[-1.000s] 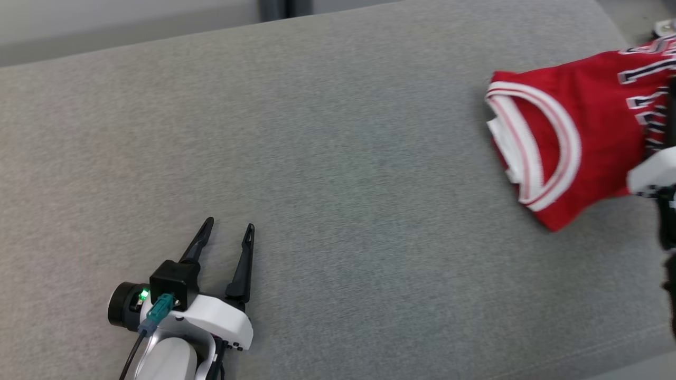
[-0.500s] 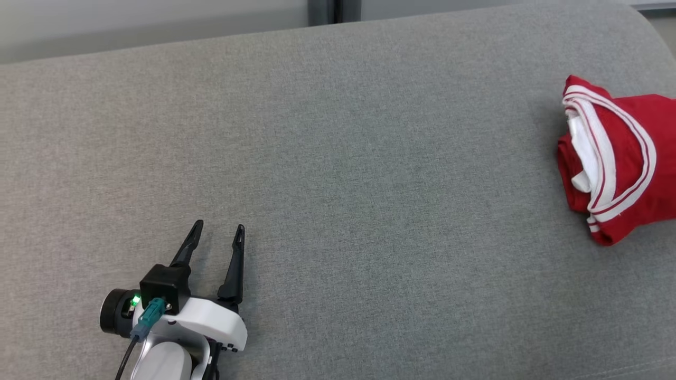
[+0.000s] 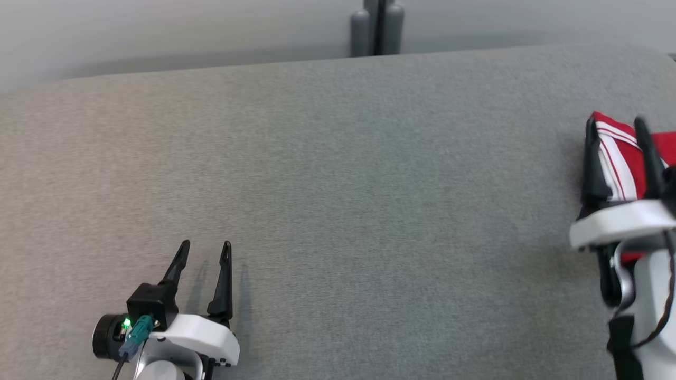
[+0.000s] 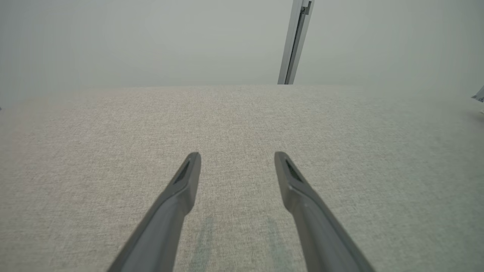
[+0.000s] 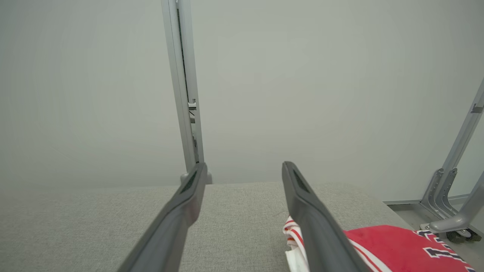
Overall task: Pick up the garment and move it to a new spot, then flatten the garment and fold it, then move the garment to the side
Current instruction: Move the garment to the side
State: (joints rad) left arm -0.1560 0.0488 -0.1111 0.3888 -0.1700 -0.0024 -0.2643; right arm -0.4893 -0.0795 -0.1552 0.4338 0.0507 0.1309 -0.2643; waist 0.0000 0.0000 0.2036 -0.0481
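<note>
The garment (image 3: 620, 153) is a red jersey with white trim, folded and lying at the far right of the grey cushioned surface (image 3: 338, 174). My right gripper (image 3: 616, 127) stands open in front of it, covering part of it, with nothing between its fingers. In the right wrist view the garment (image 5: 397, 249) lies low at the right, under and beside the right finger of that open gripper (image 5: 244, 170). My left gripper (image 3: 205, 250) rests open at the lower left, far from the garment. The left wrist view has the same gripper (image 4: 237, 158) open just above bare fabric.
A grey post (image 3: 377, 29) rises behind the surface's far edge, against a pale wall. A metal frame on castors (image 5: 452, 204) stands off the surface's right end. The surface's right edge curves down close to the garment.
My right gripper has let go of the garment and opened; the jersey now lies on the surface. The head camera has shifted, so the whole picture has slid. The left gripper stays open.
</note>
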